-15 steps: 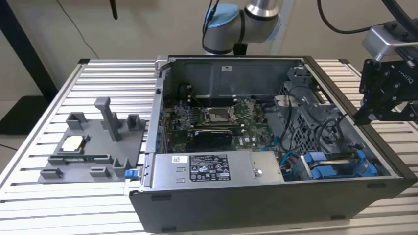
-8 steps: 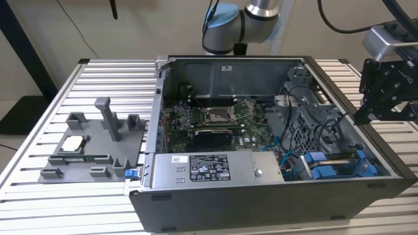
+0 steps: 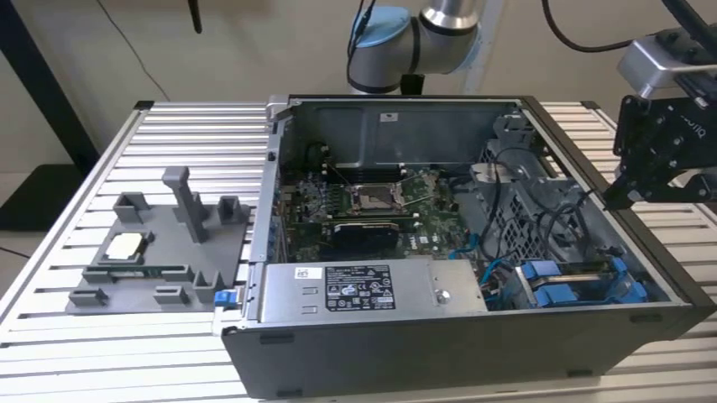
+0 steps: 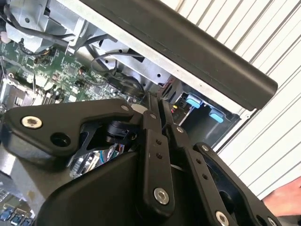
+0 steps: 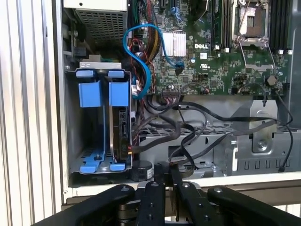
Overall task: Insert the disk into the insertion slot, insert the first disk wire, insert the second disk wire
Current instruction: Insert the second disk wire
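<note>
The claw [image 3: 619, 198], matte black and angular, hung tilted over the exterior view's right wall of the dark sheet-metal computer case [image 3: 448, 357]. Its fingers [image 5: 154, 200] were pinched together, with what looked like a black wire between them. The disk [image 5: 123, 127] sat edge-on down in the drive bay, flat silver-grey in a glossy blue plastic carrier, just beside a second blue carrier [image 5: 89, 94]. Black wires [image 5: 188, 136] looped near its end. The ribbed aluminium counter [image 3: 180, 126] lay underneath.

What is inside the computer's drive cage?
Two blue carrier frames stand side by side in the drive cage; the disk shows edge-on in one, with wires by its end. Its label face is covered.
</note>
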Motion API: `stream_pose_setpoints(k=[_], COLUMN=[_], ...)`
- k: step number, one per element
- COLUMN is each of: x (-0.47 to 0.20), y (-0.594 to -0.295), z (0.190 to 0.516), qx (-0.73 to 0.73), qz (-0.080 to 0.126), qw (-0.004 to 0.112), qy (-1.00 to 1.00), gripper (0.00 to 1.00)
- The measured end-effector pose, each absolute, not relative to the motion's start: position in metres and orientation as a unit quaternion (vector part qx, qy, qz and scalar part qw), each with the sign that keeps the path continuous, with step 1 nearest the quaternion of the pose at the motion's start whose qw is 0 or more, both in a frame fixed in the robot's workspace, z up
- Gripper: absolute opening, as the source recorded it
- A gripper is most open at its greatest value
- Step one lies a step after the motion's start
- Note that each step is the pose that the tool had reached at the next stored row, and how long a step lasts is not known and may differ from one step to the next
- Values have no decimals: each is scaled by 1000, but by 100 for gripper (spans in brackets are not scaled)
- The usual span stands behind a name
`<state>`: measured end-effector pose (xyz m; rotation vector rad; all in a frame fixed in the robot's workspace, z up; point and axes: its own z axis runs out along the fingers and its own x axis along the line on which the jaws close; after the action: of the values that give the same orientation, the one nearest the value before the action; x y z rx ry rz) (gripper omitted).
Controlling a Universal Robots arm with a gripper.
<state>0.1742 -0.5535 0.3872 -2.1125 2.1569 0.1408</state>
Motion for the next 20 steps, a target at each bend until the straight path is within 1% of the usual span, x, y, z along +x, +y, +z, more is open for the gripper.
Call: stream_pose_setpoints(k=[6,10,20], x=[164,152,129], y=[-554,-554,-554], z=[387,387,387], qx=[-698,-699,-709], qz=[46,42,17], qw=[59,55,29], qy=[712,712,704], gripper=[16,16,16])
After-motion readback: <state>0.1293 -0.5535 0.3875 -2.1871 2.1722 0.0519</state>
